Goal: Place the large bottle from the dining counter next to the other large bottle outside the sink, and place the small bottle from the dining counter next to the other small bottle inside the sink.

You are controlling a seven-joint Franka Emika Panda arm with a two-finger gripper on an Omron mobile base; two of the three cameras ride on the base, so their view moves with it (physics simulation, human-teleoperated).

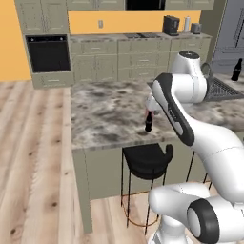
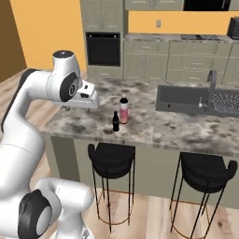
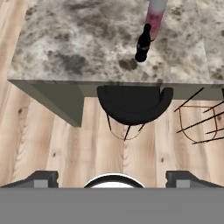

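Gripper (image 3: 112, 177) open, holding nothing, bottom of hand view. Pink bottle (image 2: 123, 110) and small bottle (image 2: 115, 122) stand mid-frame on dining counter (image 2: 140, 128). Step: approach; next, descend onto 1 bottle

Three bottles can be counted: one pale pink large bottle (image 2: 123, 110), one short dark small bottle (image 2: 115, 122) beside it on the worktop (image 2: 186, 130), and one tall dark bottle (image 1: 236, 70), possibly cola. Two black bar stools (image 2: 111, 159) (image 2: 205, 172) stand below. One sink (image 2: 186, 99) holds one tap (image 2: 211, 86).
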